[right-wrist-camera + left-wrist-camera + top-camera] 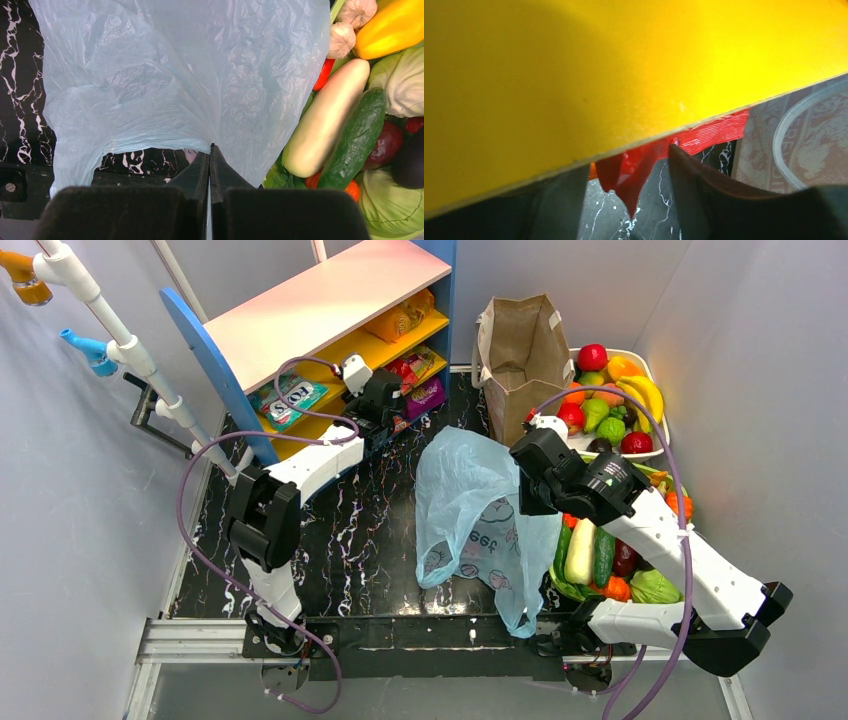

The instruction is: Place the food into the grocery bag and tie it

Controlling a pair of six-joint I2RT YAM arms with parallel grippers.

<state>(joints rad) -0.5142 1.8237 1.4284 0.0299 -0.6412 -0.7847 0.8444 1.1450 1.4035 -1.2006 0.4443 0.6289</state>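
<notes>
Right tool (210,150) pinches the thin light-blue plastic bag (175,75); left tool (624,167), seemingly spread, straddles a red foil packet (636,187) under the yellow shelf (599,65), where crinkly foil could slip free.

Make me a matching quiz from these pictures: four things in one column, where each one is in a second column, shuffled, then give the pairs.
Things
1. grocery bag
2. brown paper bag
3. teal-and-white packet
4. cucumber

Places
A. lying on the yellow shelf
B. pinched in the right end effector
C. beside the white squash
D. standing upright at the far side of the table

Pairs: 1-B, 2-D, 3-A, 4-C
</notes>
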